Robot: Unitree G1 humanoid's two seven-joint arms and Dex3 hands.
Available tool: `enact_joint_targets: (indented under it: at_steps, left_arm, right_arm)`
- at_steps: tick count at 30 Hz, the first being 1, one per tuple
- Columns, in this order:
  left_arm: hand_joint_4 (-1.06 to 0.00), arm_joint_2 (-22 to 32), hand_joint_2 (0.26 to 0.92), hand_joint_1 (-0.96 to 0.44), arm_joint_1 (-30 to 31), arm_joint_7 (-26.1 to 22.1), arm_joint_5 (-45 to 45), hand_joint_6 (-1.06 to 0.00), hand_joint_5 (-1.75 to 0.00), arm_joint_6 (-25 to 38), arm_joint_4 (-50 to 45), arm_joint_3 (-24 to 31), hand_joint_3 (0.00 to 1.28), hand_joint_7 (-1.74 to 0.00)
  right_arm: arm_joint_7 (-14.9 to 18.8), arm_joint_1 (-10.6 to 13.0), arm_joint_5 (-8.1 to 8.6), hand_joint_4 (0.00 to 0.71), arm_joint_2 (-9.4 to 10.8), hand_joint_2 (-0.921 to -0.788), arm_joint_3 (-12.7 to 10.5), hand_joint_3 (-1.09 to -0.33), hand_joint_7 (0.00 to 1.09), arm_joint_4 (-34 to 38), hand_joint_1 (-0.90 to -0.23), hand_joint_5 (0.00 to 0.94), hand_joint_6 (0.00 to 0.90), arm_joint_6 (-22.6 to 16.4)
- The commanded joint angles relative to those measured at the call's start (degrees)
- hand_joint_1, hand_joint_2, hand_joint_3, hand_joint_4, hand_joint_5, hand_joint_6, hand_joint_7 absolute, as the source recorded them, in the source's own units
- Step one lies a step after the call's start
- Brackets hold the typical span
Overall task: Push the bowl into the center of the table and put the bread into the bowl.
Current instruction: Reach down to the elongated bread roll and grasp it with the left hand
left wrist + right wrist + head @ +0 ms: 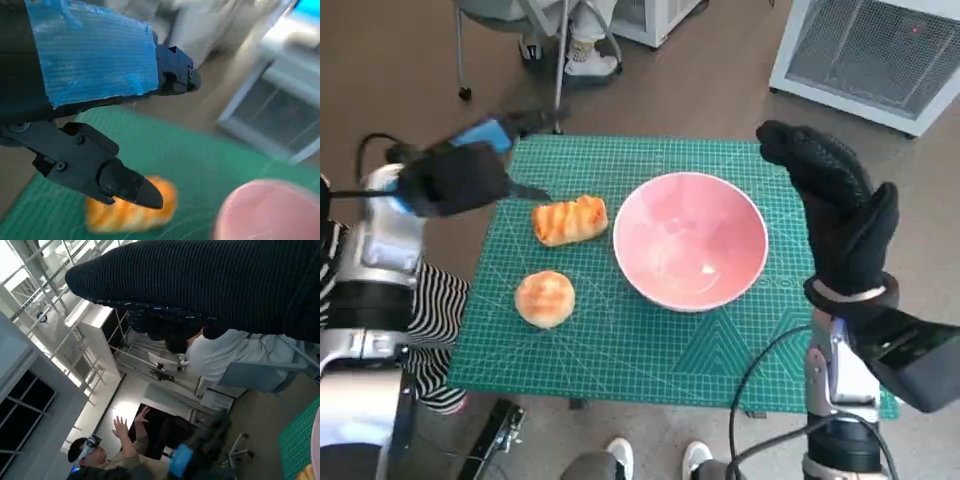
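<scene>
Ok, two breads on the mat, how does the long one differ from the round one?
The long bread is oblong with browned stripes across its top; the round bread is a bun with browned markings on top. The long bread lies right beside the bowl, below the left hand; the round one sits nearer the robot. Both are golden and lie outside the bowl.

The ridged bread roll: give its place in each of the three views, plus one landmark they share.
Head view: the ridged bread roll lies on the green mat, just left of the pink bowl.
Left wrist view: the roll is at the lower edge, partly behind the left hand.
Right wrist view: only a sliver in the lower right corner.
Shared landmark: the green mat.
</scene>
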Motion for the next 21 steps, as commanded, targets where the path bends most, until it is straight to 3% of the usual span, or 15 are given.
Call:
enact_joint_targets:
  at_steps: [1,21]
  left_arm:
    - [0.00,-1.20,0.730,-0.23,-4.29,-1.88,2.65,-0.19,0.00,2.02,5.30,-3.40,0.00,-0.01]
    - [0.00,-7.82,0.721,-0.26,-9.66,3.29,9.14,-0.18,0.00,4.80,19.71,-11.11,0.01,-0.01]
  right_arm:
    - [0.42,1.41,0.08,0.192,-0.05,-0.921,0.15,-0.657,0.33,0.82,-0.737,0.006,0.183,0.12]
    - [0.83,3.02,0.11,0.191,-0.95,-0.921,-0.38,-0.702,0.36,-0.15,-0.721,0.003,0.152,0.11]
